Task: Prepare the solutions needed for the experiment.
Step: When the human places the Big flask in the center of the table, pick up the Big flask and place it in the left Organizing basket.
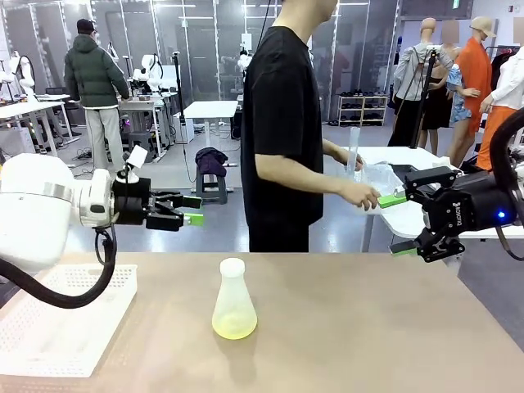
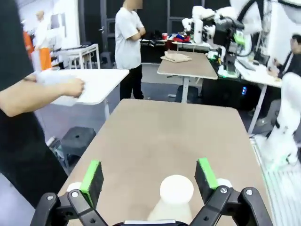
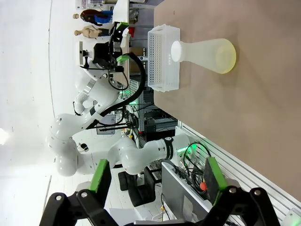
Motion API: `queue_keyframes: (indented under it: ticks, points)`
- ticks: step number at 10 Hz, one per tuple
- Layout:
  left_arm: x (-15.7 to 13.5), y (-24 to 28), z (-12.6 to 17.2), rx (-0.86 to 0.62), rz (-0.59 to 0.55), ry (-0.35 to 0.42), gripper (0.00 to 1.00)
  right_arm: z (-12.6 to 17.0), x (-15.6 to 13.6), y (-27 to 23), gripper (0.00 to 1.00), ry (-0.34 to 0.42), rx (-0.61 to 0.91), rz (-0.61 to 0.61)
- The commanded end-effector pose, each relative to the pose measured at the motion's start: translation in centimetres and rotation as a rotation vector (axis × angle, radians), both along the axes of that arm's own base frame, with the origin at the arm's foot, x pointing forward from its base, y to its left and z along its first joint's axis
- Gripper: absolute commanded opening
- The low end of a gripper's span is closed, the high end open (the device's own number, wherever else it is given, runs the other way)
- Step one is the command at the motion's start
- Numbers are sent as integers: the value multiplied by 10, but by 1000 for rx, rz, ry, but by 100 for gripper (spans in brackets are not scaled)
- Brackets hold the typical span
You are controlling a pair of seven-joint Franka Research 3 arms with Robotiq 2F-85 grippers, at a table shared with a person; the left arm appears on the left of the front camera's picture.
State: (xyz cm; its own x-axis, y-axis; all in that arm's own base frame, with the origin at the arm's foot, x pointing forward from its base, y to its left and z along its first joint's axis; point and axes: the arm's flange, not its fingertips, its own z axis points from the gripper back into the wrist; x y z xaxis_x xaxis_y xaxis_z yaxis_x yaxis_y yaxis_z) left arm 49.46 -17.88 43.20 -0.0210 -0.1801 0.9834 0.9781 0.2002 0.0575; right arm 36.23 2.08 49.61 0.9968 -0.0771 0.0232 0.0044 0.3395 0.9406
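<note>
A small amount of pale yellow, slightly cloudy solution (image 1: 234, 327) lies in the bottom of a frosted conical flask (image 1: 232, 286). The flask stands upright and alone near the middle of the tan table (image 1: 368, 327).

Up and to the robot's left of the flask, the left gripper (image 1: 193, 210) hangs in the air above the table's far edge. It points toward the middle, with its 2 green pads spread wide and nothing between them. In the left wrist view the flask's white mouth sits low between those pads, touching neither.

On the opposite side, the right gripper (image 1: 397, 224) hovers well apart from the flask, near the table's far right edge. Its jaws are also wide apart and empty, with the fingers aimed toward the middle.

A white perforated tray (image 1: 57, 323) rests on the table's left corner, beneath the left arm.

At the far side of the table a person in a black T-shirt (image 1: 282, 123) stands turned toward a white side table (image 1: 409, 217). One hand (image 1: 360, 195) reaches over that table, near a tall clear cylinder (image 1: 354, 147) held in the other hand.
</note>
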Motion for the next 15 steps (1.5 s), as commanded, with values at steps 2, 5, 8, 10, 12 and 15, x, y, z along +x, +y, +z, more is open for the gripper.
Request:
queue_keyframes:
  ticks: [2,5,8,10,12,15]
  points:
    - [6,-13,-14,-18,-30,-83,100,1,-1,0,100,-9,14,-1]
    - [0,-9,-12,10,-38,-62,100,1,-1,0,100,-9,14,-1]
    - [0,-9,-14,10,-37,-60,100,1,-1,0,100,-9,14,-1]
    - [15,-21,-39,24,-42,-49,100,1,-1,0,100,-9,14,-1]
    - [13,-32,-55,11,-115,-63,100,1,-1,0,100,-9,14,-1]
    - [10,-33,-84,52,-171,-95,100,1,-1,0,100,-9,14,-1]
